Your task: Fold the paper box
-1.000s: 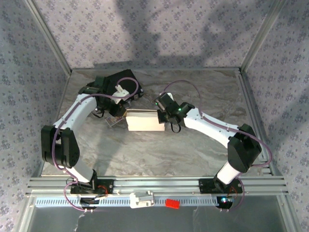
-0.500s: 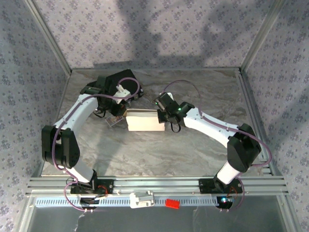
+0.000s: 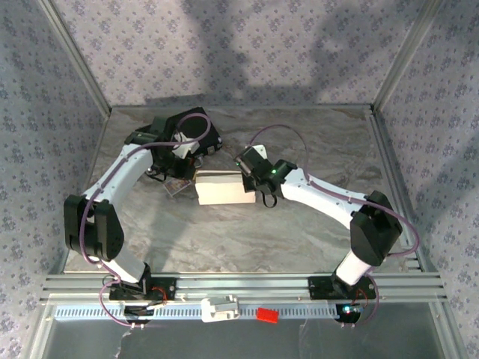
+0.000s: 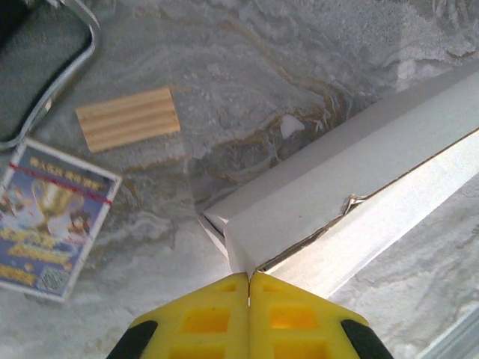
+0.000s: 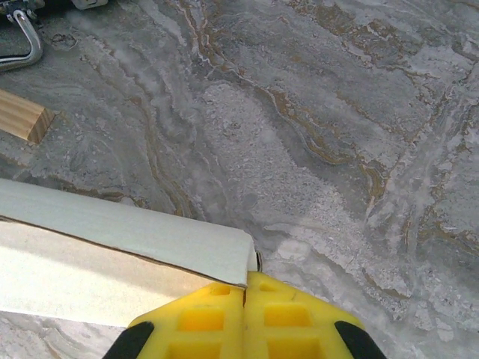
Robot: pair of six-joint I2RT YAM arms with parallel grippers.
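Marbled tabletop [image 3: 314, 232], white paper box [image 3: 221, 188] lay near its middle, left gripper [image 4: 249, 277] pressed together at the box's 10 o'clock corner, right gripper [image 5: 245, 290] likewise together at its 3 o'clock end, possibly pinching cardboard edges.

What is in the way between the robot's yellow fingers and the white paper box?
Nothing visible. The left gripper, shut, is right at one corner of the paper box, and the right gripper, shut, is at the opposite end. The printed card and wooden strip lie off to the side.
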